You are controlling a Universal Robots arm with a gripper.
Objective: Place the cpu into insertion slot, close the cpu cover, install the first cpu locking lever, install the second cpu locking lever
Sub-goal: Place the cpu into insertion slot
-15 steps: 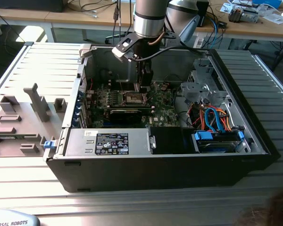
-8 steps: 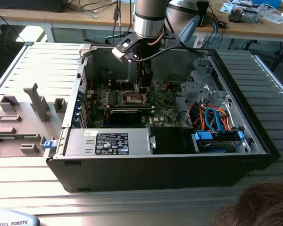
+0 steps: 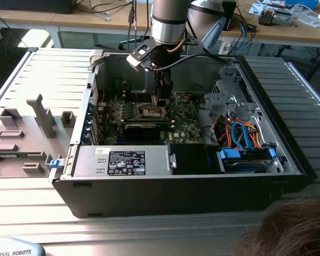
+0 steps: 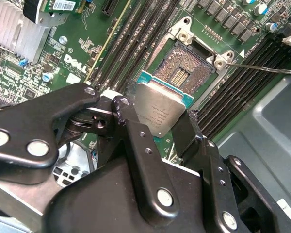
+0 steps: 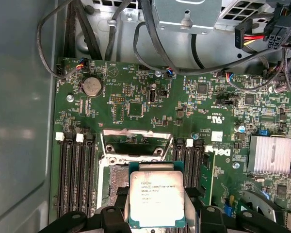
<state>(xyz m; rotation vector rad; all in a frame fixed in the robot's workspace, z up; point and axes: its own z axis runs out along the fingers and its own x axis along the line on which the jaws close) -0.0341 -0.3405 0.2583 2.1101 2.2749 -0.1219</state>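
My gripper [image 4: 157, 115] clenches the cpu [image 4: 161, 103] just above the bare insertion slot [image 4: 184, 73] — not yet seated; cpu cover [image 5: 136, 137] unclosed, both levers [image 4: 262, 68] undone.

Motherboard [image 3: 186, 125] inside an open computer case [image 3: 165, 194] on the bench [image 3: 53, 69]: finned heatsink [image 5: 270, 155] and coin battery [image 5: 92, 86] mounted on it; silver power supply [image 3: 122, 160] and blue drive caddy [image 3: 245, 157] beside it.
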